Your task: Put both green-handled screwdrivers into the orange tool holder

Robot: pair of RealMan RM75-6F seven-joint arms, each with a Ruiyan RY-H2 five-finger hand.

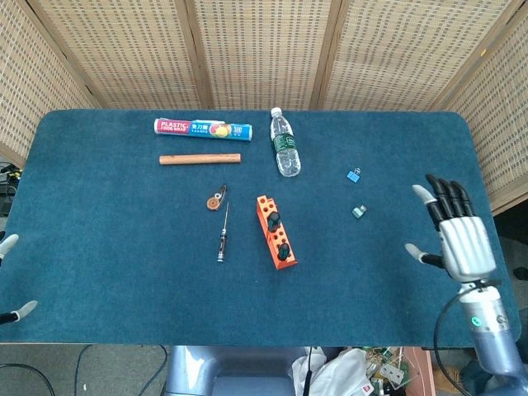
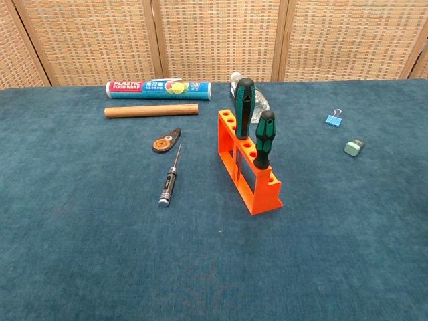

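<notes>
While my right hand (image 1: 456, 235) hangs over the table's right edge in the head view, its fingers are spread apart and it holds nothing. At the far left edge only two pale fingertips of my left hand (image 1: 16, 311) show, so I cannot tell how that hand is set. The orange tool holder (image 1: 275, 232) stands near the middle of the blue table (image 1: 115, 272), with the dark tops of both green-handled screwdrivers (image 1: 274, 218) showing in it. A slim black screwdriver (image 1: 223, 234) lies just left of the holder, a small round tool (image 1: 216, 198) above that. Further back lie a wooden rod (image 1: 200, 158), a box of plastic wrap (image 1: 202, 128) and a water bottle (image 1: 284, 143). A blue binder clip (image 1: 353, 175) and a small green eraser (image 1: 359, 212) lie between the holder and my right hand.

In the chest view neither hand appears. Both screwdrivers stand upright in the holder, one taller behind the other.
</notes>
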